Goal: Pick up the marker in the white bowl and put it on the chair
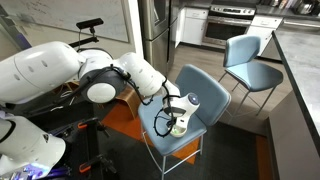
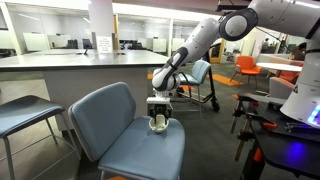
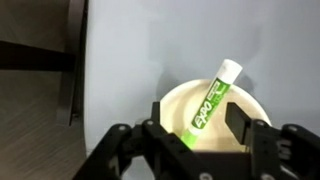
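Note:
The pale green marker lies slanted in the small white bowl, its upper end resting over the rim. The bowl sits on the seat of the larger blue-grey chair. My gripper hangs just above the bowl, open, with one finger on each side of the marker's lower end and not touching it. In both exterior views the gripper points straight down over the bowl on the chair. The marker is too small to make out there.
The like, smaller-looking chair stands behind, near a dark counter. A blue-grey stool stands beside the chair, in front of a long counter. The seat edge drops to dark floor.

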Robot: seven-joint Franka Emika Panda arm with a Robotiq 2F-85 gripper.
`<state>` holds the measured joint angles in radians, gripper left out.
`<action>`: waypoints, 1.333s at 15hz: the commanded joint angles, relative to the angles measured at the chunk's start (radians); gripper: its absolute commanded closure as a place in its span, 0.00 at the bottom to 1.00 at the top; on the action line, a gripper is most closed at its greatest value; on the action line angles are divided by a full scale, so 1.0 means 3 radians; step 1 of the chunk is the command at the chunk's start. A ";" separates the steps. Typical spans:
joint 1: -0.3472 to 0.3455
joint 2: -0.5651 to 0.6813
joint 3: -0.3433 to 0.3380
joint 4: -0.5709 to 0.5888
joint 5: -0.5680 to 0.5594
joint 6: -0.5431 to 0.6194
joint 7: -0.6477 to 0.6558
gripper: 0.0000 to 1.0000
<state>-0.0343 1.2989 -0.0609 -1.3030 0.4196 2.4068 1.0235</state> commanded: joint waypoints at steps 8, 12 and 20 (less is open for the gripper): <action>-0.0123 0.0457 0.0055 0.0733 0.0038 -0.0369 0.0213 0.34; -0.0173 0.0600 0.0071 0.0965 0.0029 -0.0475 0.0257 0.37; -0.0222 0.0560 0.0121 0.0917 0.0030 -0.0461 0.0235 0.81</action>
<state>-0.0874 1.4670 -0.0360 -1.0432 0.4220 2.3020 1.0692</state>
